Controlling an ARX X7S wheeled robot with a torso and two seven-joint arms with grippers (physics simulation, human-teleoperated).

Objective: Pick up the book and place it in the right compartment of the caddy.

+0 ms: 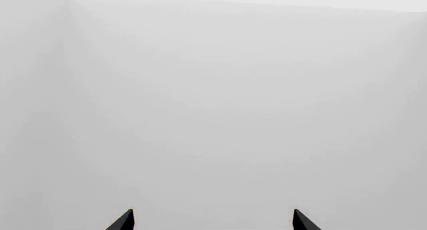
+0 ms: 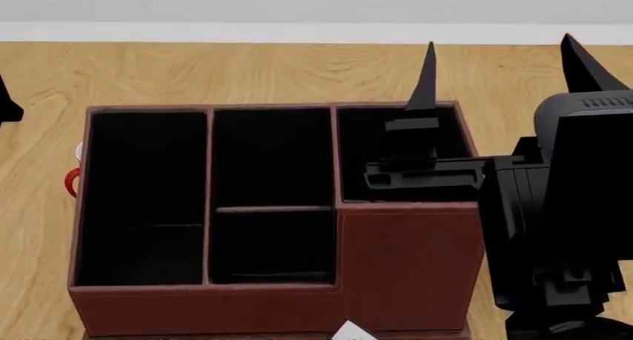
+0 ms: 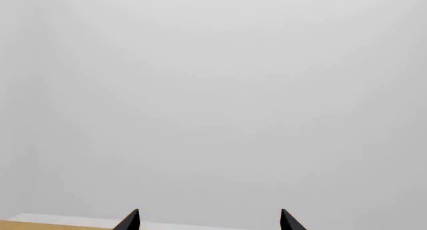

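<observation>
The reddish-brown caddy [image 2: 396, 266] with its black interior fills the head view on the wooden table. Its right compartment [image 2: 361, 151], with the taller walls, is partly covered by my right arm. The book does not show in any view. My right gripper [image 2: 499, 42] points upward above the caddy's right side, with its two fingers wide apart and nothing between them. In the right wrist view the right gripper [image 3: 209, 212] faces a plain grey wall. My left gripper [image 1: 213, 212] is open and empty and also faces a grey wall.
A red and white object [image 2: 71, 173] peeks out behind the caddy's left wall. A small white thing [image 2: 348, 330] shows at the caddy's front base. A black part [image 2: 6, 103] sits at the far left edge. The table [image 2: 247, 73] extends behind the caddy.
</observation>
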